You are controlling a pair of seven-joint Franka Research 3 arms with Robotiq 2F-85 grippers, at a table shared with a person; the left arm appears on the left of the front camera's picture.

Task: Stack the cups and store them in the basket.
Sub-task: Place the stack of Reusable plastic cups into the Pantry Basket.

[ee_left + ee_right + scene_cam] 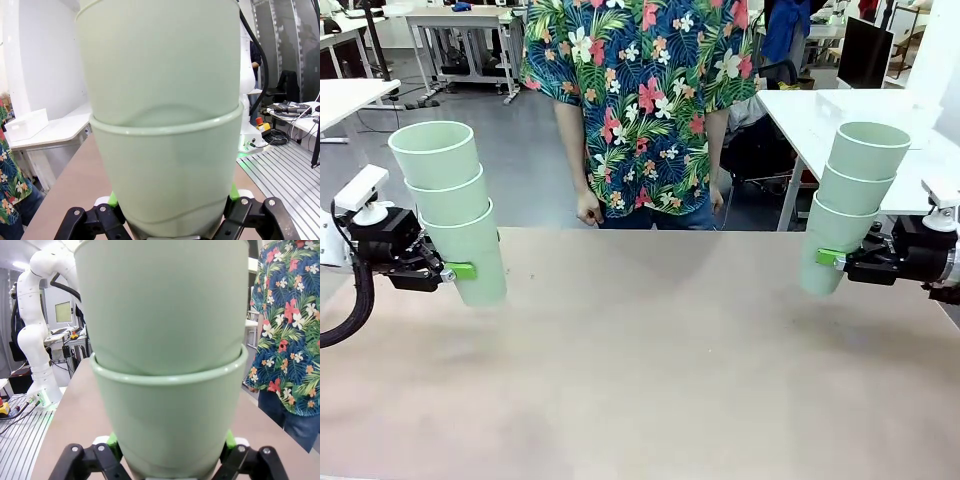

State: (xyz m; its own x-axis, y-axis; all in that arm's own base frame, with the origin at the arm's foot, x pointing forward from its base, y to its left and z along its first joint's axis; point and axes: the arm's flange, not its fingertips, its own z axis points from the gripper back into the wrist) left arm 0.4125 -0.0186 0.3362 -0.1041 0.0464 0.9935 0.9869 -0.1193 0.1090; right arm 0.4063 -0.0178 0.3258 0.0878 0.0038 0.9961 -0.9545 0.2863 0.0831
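Note:
Two stacks of pale mint-green cups hang above the table. My left gripper (pixel 463 270) is shut on the bottom cup of a three-cup stack (pixel 453 208) at the left edge, tilted slightly left. At the right edge my right gripper (pixel 829 258) is shut on the bottom cup of another three-cup stack (pixel 853 204), leaning right. Close up, the left stack (pixel 165 140) sits between green pads (pixel 114 200), and the right stack (pixel 167 375) likewise between its pads (pixel 112 441). The basket is out of view.
The brown table (pixel 650 370) stretches between the two arms. A person in a floral shirt (pixel 640 100) stands at the far edge, hands down at the sides. White desks stand behind to the left and right.

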